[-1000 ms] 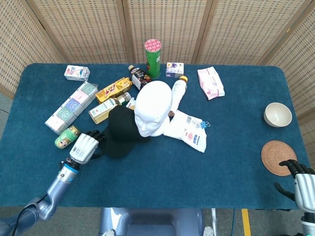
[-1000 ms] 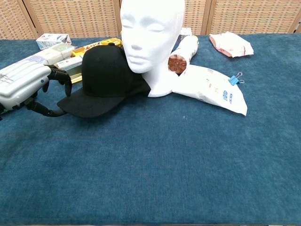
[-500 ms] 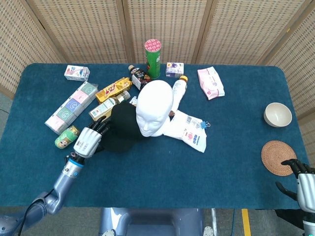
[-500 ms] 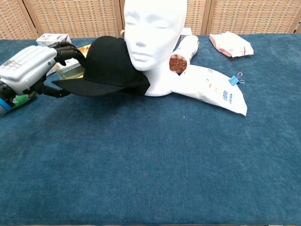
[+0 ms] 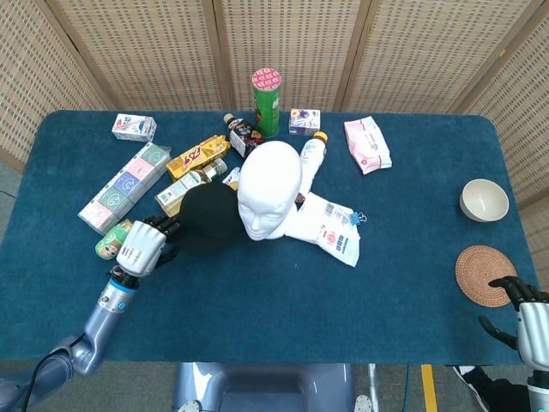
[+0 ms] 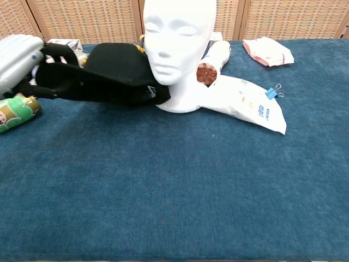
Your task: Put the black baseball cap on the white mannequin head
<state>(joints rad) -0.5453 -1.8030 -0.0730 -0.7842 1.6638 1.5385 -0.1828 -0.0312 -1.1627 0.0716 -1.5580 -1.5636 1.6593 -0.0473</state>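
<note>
The white mannequin head (image 5: 267, 190) (image 6: 176, 43) stands upright at the table's middle, facing the near edge. The black baseball cap (image 5: 207, 218) (image 6: 112, 74) is raised off the cloth beside the head's left cheek, its back touching the neck. My left hand (image 5: 141, 246) (image 6: 22, 59) grips the cap's brim from the left side. My right hand (image 5: 530, 319) shows only at the lower right corner of the head view, raised above the table's right edge near the woven coaster, fingers partly open, holding nothing.
Snack boxes (image 5: 125, 185), bottles and a green can (image 5: 267, 102) crowd behind the head. A small figure tin (image 6: 13, 111) lies under my left hand. A white pouch (image 6: 248, 106) with a blue clip lies right of the head. A bowl (image 5: 484, 199) and a woven coaster (image 5: 485, 274) sit far right.
My left hand has lifted the cap's brim off the table nearly straight up; the cap now hangs level beside the head. The right hand has hardly moved.
</note>
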